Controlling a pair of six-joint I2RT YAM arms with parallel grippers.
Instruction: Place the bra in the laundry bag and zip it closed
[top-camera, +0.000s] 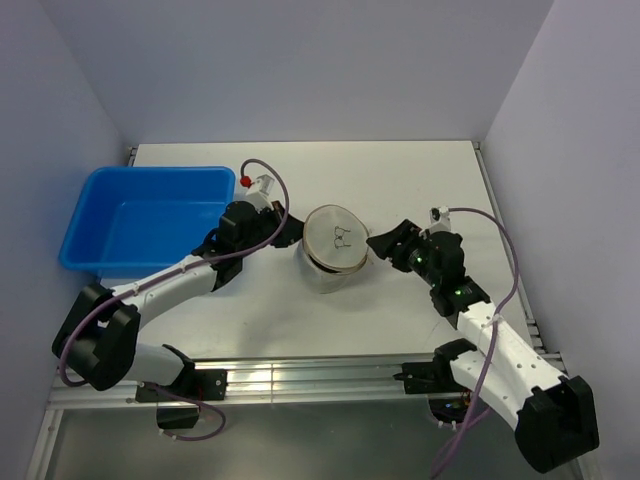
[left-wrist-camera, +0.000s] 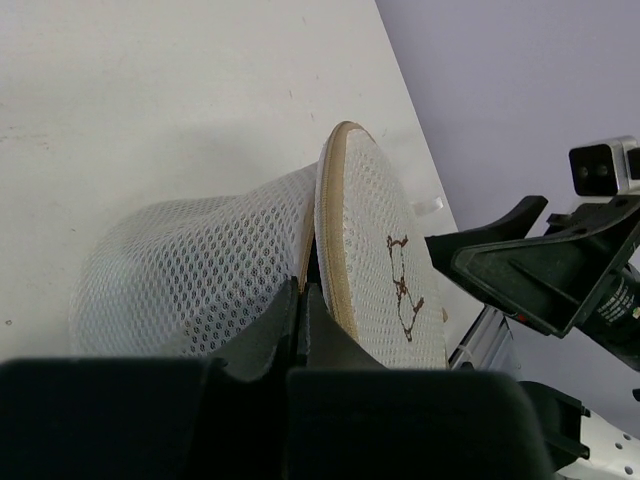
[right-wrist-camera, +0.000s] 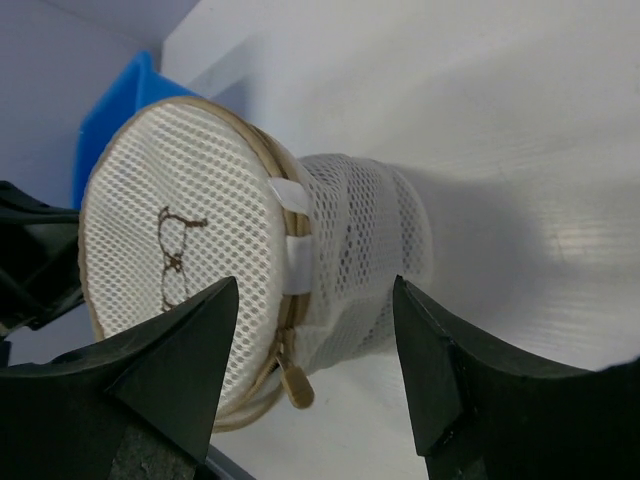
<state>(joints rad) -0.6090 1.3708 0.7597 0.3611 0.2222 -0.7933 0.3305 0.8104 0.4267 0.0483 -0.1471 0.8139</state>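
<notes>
The laundry bag (top-camera: 335, 245) is a white mesh drum with a tan rim, standing upright at the table's middle, its round lid (right-wrist-camera: 170, 250) tilted up. My left gripper (top-camera: 291, 232) is shut, and its fingertips (left-wrist-camera: 300, 300) pinch the bag at the seam between the tan rim (left-wrist-camera: 335, 240) and the mesh body (left-wrist-camera: 190, 280). My right gripper (top-camera: 381, 243) is open just right of the bag, with its fingers (right-wrist-camera: 190, 335) either side of the rim and touching nothing. A tan zip pull (right-wrist-camera: 296, 384) hangs at the rim's low end. The bra is hidden from view.
A big blue plastic tub (top-camera: 140, 225) stands at the left of the table, close behind the left arm. Grey walls close in the back and both sides. A metal rail (top-camera: 300, 380) runs along the near edge.
</notes>
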